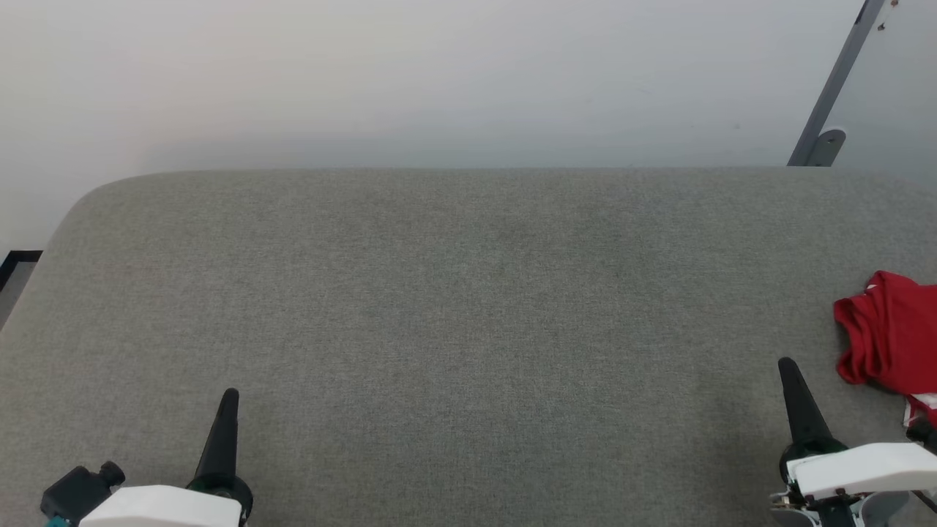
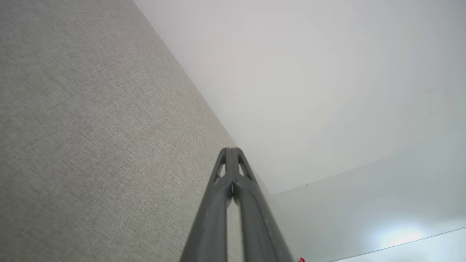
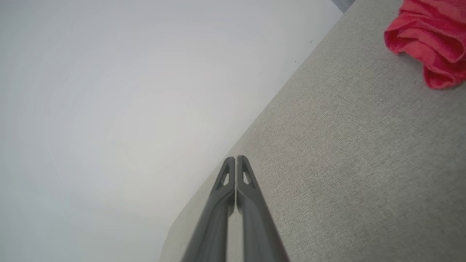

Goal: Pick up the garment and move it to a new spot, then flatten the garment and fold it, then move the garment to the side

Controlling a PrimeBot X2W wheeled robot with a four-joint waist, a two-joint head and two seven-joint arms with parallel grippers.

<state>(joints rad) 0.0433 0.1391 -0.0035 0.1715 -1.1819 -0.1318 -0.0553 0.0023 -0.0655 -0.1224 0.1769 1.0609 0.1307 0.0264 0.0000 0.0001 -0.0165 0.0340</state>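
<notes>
The red shirt (image 1: 889,333) lies crumpled on the gray desk (image 1: 468,307), at the right of the head view. It is just beside the right claw (image 1: 788,366) but apart from it. The left claw (image 1: 230,399) is well apart. Both claws are fully closed and hold nothing.

L gripper (image 1: 230,396): lower left of head view; jaws closed, tips touching.
L fingers (image 2: 214,203): long, dark, tapered; pressed together at tips, narrow slit lower down.
L wrist housing (image 1: 165,506): white, at bottom edge; black fitting (image 1: 77,492) on outer side.
R gripper (image 1: 788,364): lower right of head view; jaws closed, tips touching.
R fingers (image 3: 249,207): same form, pressed together.
R wrist housing (image 1: 864,467): white, higher in view than L.
Pose: both pointing up head view, tips leaning slightly inward, well apart.
</notes>
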